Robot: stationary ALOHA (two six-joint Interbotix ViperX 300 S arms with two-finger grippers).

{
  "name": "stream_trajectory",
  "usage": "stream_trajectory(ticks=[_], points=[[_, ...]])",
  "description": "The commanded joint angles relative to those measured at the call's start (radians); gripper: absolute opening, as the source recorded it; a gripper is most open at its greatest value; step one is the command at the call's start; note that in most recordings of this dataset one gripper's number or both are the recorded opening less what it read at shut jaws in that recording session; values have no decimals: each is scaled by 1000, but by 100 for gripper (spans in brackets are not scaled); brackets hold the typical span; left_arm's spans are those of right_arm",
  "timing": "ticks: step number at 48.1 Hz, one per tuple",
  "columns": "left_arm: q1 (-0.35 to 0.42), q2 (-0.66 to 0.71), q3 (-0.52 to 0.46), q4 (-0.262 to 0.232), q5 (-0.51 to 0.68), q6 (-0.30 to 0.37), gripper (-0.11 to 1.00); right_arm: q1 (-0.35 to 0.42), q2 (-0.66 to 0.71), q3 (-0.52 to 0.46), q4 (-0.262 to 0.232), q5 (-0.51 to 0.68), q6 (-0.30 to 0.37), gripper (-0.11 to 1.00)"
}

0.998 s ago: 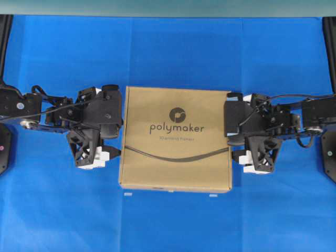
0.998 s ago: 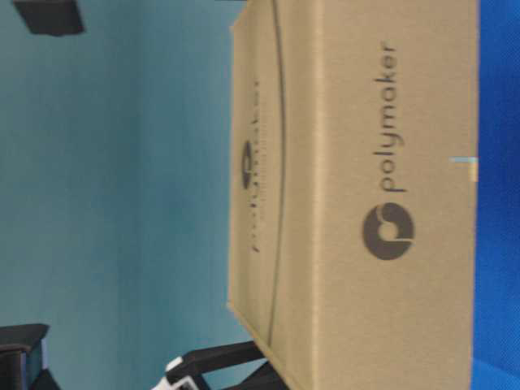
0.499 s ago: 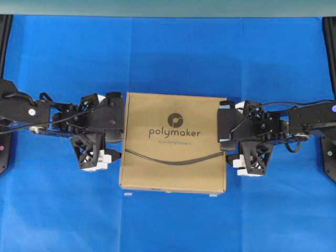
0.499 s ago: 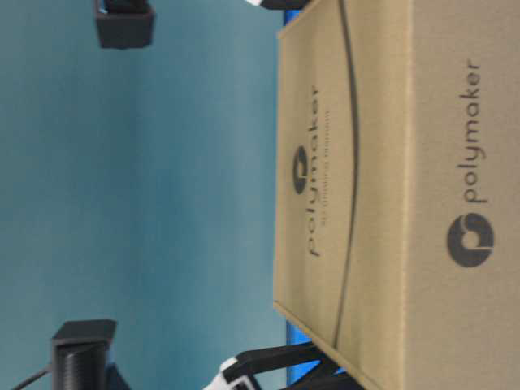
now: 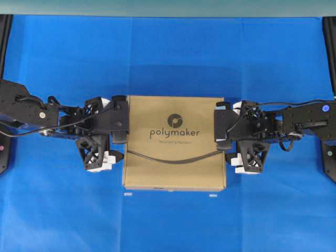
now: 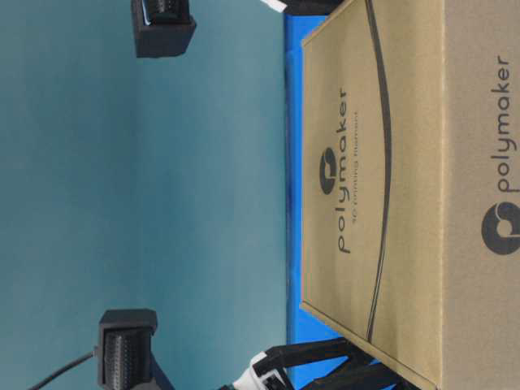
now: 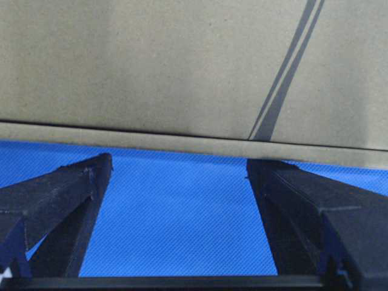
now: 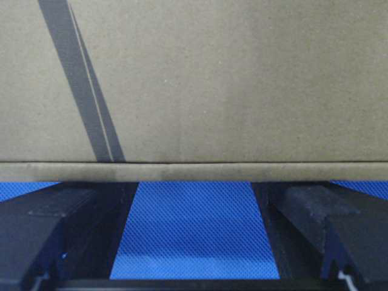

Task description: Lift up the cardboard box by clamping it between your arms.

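The cardboard box [image 5: 174,143] lies mid-worktop [image 5: 173,58] between my arms. Left gripper [image 5: 119,122] and right gripper [image 5: 222,123] press opposite sides, jaws spread wide, gripping nothing, for a broader clamp.

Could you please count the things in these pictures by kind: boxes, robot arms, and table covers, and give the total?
Flat square tan-brown cardboard box with dark "polymaker" print: 1
Black robot arms with white plastic parts, each with an open end effector (left end effector, right end effector): 2
Blue cloth table cover: 1
Total: 4
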Motion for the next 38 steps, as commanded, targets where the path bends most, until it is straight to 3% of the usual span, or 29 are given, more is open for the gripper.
stream_trajectory(ticks=[1, 18, 38], points=[[5, -11, 6, 2, -8, -3, 87, -8, -26, 3, 2, -2, -3, 100], [5, -69, 52, 2, 0, -21, 87, -9, -117, 58, 9, 34, 14, 100], [-3, -298, 123, 2, 15, -8, 87, -9, -331, 94, 11, 58, 25, 100]])
